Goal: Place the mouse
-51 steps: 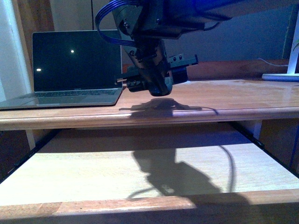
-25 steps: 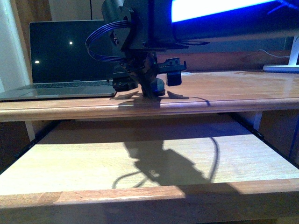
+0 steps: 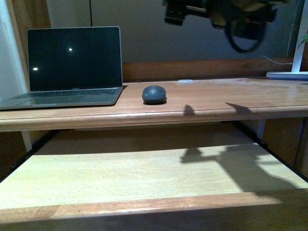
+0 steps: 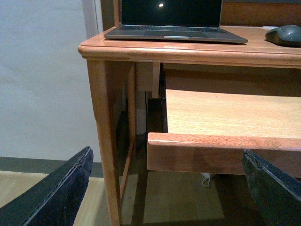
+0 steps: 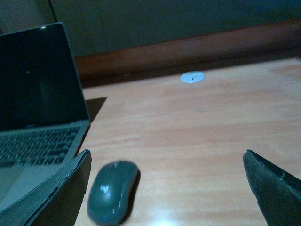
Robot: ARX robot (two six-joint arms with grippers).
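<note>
The dark grey-green mouse (image 3: 154, 94) lies on the wooden desk top (image 3: 216, 98), just right of the open laptop (image 3: 72, 65). It also shows in the right wrist view (image 5: 113, 192) and at the far corner of the left wrist view (image 4: 284, 35). My right gripper (image 5: 167, 193) is open and empty, raised above the desk with the mouse near one finger. In the front view the right arm (image 3: 226, 14) hangs high at the right. My left gripper (image 4: 167, 188) is open and empty, low in front of the desk's left leg.
The pull-out keyboard tray (image 3: 144, 168) is extended below the desk top. A white round cable grommet (image 5: 192, 76) sits in the desk behind the mouse. A white lamp base (image 3: 288, 74) stands at the far right. The desk's left leg (image 4: 106, 141) is close to my left gripper.
My right gripper has let go of the mouse and risen up and to the right. The mouse now lies alone on the desk beside the laptop.
</note>
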